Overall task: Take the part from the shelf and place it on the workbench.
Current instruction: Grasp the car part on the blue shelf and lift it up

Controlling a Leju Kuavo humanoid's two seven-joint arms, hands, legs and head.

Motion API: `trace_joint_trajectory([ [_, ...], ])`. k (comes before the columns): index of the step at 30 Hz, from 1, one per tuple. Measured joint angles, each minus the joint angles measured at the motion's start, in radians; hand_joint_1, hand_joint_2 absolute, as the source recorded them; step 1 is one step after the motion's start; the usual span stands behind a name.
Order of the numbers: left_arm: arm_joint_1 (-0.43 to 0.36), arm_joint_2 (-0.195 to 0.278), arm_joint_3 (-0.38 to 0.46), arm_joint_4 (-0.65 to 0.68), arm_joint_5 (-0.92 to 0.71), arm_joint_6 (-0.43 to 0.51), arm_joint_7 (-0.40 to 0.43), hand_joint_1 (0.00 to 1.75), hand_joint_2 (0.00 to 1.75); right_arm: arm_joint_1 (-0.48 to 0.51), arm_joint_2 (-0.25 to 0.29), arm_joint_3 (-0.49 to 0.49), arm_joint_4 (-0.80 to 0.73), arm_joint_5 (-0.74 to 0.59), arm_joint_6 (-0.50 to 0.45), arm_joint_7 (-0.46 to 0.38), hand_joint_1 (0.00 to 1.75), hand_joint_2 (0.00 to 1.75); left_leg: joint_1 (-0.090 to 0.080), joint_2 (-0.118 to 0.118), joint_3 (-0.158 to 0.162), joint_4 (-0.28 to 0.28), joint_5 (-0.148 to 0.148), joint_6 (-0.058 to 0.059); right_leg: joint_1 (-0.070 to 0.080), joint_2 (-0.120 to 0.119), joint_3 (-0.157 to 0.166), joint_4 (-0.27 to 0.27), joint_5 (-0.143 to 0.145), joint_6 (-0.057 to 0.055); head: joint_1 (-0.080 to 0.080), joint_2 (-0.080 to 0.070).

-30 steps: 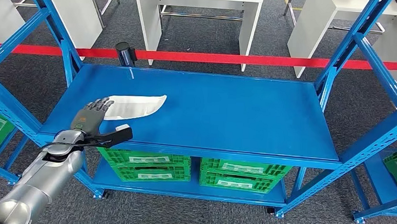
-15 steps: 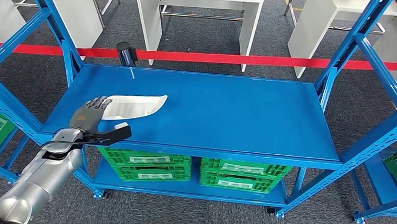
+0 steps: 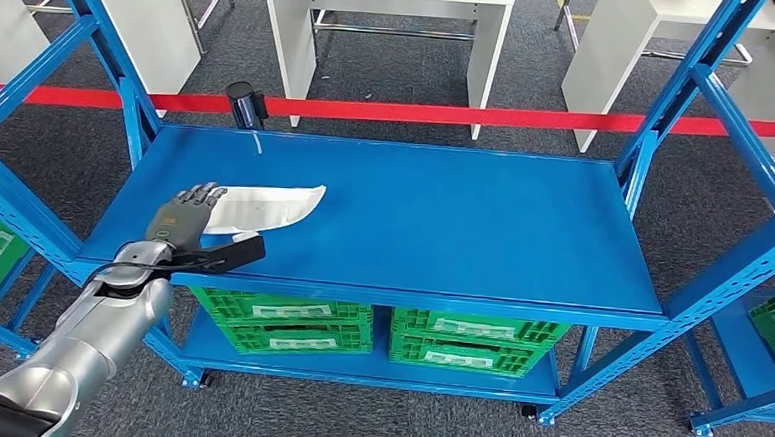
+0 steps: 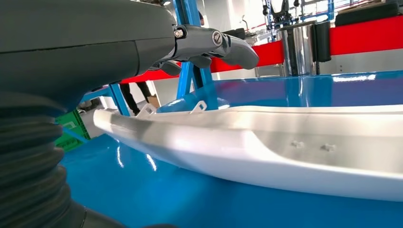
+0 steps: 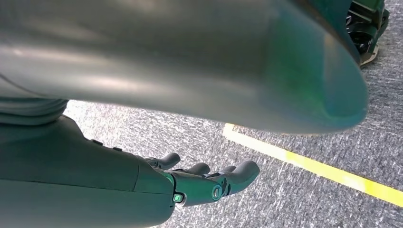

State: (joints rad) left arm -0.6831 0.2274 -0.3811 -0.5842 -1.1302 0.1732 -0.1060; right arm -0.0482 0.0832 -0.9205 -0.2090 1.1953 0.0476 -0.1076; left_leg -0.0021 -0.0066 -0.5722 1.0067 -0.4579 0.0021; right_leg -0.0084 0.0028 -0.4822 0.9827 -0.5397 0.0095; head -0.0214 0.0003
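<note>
On the top deck of the blue shelf [image 3: 414, 215], seen from the head view, broad bare blue surface runs from the centre out to the 3 o'clock edge, and the uprights stand only at the corners, so the front lip along 6 o'clock is unobstructed. The white part [image 3: 264, 208] lies flat toward 9 o'clock, near the front-left corner, its pointed end aimed at 3 o'clock. Green crates [image 3: 283, 323] sit on the lower deck under the front lip, partly cut off by it. A red barrier tape [image 3: 449, 114] crosses behind at 12 o'clock. The left end of the part is covered by the left hand [image 3: 185, 220], so contact there is hard to judge; in the wrist view its fingers [image 4: 228, 45] reach out spread above the part's rim without closing on it. The right hand [image 5: 199, 183] hangs over grey carpet, fingers loosely curled apart, holding nothing.
</note>
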Motion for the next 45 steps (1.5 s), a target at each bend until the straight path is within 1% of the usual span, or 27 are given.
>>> trace_joint_trajectory([
  [7, -0.026, -0.016, -0.001, 0.027, -0.001, -0.01, -0.001, 0.0, 1.75, 0.0, 0.0, 0.0, 0.0, 0.0, 0.001, 0.0, 0.0, 0.0, 0.0, 0.0, 0.0, 0.0, 0.0, 0.0, 0.0, 0.0, 0.0, 0.0, 0.0, 0.0, 0.0, 0.0],
  [13, -0.041, -0.021, -0.002, 0.049, -0.001, -0.015, -0.005, 0.01, 1.75, 0.0, 0.0, 0.0, 0.0, -0.001, 0.001, 0.001, 0.0, 0.0, 0.0, 0.0, 0.0, 0.0, 0.0, 0.0, 0.0, 0.0, 0.0, 0.0, 0.0, 0.0, 0.0, 0.0],
  [17, -0.043, -0.022, -0.002, 0.058, 0.002, -0.015, -0.007, 1.75, 1.75, 0.0, 0.0, 0.0, 0.0, -0.001, 0.0, 0.001, 0.0, 0.0, 0.0, 0.0, 0.0, 0.0, 0.0, 0.0, 0.0, 0.0, 0.0, 0.0, 0.0, 0.0, 0.0, 0.0],
  [22, -0.042, -0.022, -0.002, 0.066, 0.008, -0.016, -0.022, 1.75, 1.75, 0.0, 0.0, 0.0, 0.0, 0.0, 0.0, 0.0, 0.0, 0.0, 0.0, 0.0, 0.0, 0.0, 0.0, 0.0, 0.0, 0.0, 0.0, 0.0, 0.0, 0.0, 0.0, 0.0],
  [45, -0.051, -0.019, -0.002, 0.06, 0.019, -0.021, -0.041, 1.75, 1.75, -0.001, 0.0, 0.0, 0.0, 0.003, 0.0, -0.002, 0.0, 0.0, 0.0, 0.0, 0.001, 0.0, 0.0, 0.0, 0.0, 0.0, 0.002, 0.0, 0.0, 0.0, 0.0, 0.0],
])
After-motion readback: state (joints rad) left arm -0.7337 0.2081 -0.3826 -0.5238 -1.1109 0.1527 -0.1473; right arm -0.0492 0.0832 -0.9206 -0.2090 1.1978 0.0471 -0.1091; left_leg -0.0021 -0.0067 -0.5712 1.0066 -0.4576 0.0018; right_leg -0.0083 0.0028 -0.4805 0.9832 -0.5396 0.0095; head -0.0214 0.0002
